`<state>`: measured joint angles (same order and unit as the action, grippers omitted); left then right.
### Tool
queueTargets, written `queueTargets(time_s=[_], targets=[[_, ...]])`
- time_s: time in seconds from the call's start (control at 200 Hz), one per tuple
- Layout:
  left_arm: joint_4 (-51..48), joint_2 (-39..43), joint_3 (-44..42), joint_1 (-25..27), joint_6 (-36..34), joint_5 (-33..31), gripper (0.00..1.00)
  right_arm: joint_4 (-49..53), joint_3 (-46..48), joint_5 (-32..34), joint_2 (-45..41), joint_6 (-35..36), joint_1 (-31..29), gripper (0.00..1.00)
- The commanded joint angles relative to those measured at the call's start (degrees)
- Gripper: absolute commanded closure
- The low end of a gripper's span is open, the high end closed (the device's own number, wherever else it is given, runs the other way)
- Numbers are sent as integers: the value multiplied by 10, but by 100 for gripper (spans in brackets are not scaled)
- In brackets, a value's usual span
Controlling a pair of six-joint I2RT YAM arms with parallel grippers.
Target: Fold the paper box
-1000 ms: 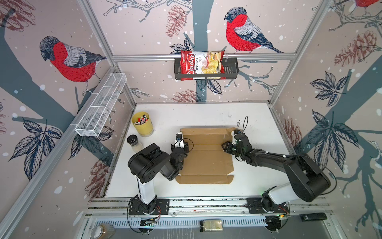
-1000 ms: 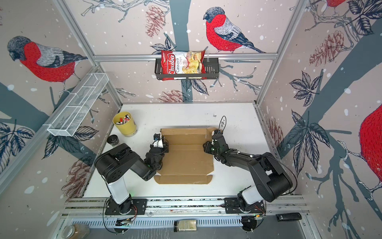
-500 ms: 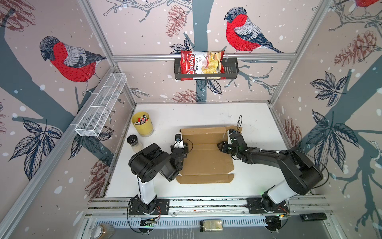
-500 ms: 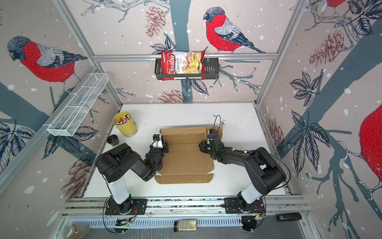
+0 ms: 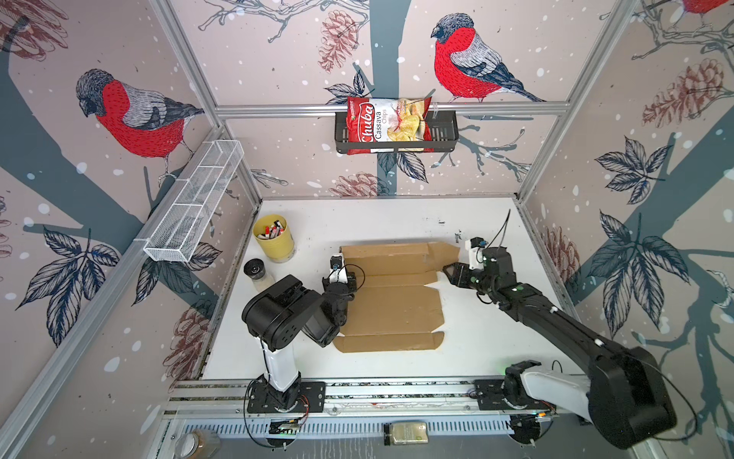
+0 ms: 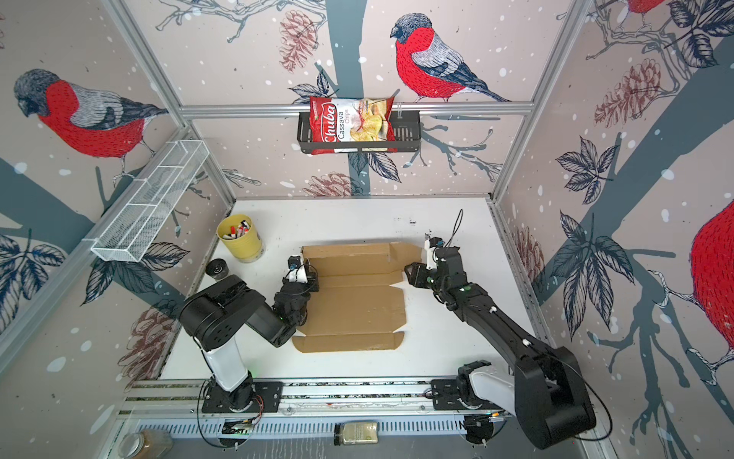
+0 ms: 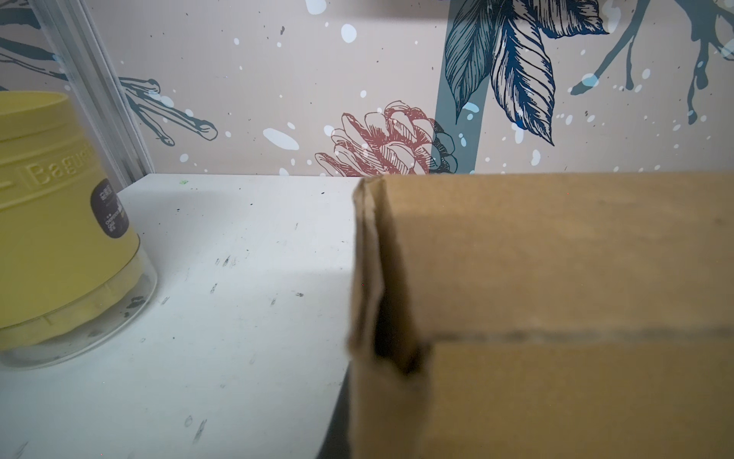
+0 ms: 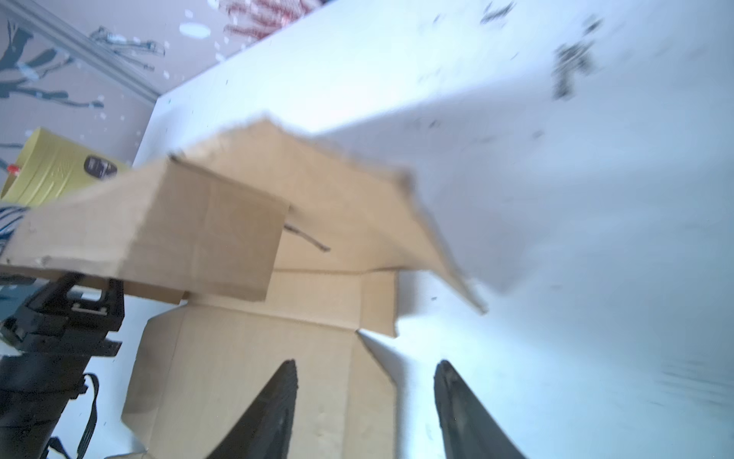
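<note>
The paper box (image 5: 393, 306) is lying mostly flat in the middle of the worktop (image 5: 377, 218), its far panel raised and its far-right flap tilting upward. Left jaws are sitting pressed together at the box's left edge; whether cardboard is pinched between them, cannot tell. Right jaws are hovering spread at the box's right edge, gripping nothing, one tip over cardboard, one over bare worktop. A yellow cup (image 5: 274, 242) of markers is standing beyond the far-left corner, apart from the box.
</note>
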<state>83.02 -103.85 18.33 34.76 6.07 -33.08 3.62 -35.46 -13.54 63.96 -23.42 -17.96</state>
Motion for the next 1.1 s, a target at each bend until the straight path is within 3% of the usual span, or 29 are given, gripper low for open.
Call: queueTargets(time_s=[0.0, 0.07, 0.185, 0.66, 0.831, 0.946, 1.096], targets=[[-25, -1, 2, -1, 1, 8, 100, 57, -31, 74, -31, 33, 22, 44], [-28, -1, 2, -2, 2, 9, 100, 52, -50, 100, -30, 63, 24, 44], [-38, 4, 4, -3, 3, 11, 100, 48, -70, 89, 2, 126, 10, 44], [-46, 3, 7, -4, 5, 12, 100, 64, -136, 216, 127, 244, -104, 47], [-46, 2, 8, -5, 6, 11, 100, 92, -142, 300, 137, 272, -128, 52], [-49, 2, 9, -5, 6, 13, 100, 86, -138, 290, 122, 287, -128, 56], [-51, 3, 8, -5, 11, 11, 100, 81, -137, 280, 118, 289, -128, 70]])
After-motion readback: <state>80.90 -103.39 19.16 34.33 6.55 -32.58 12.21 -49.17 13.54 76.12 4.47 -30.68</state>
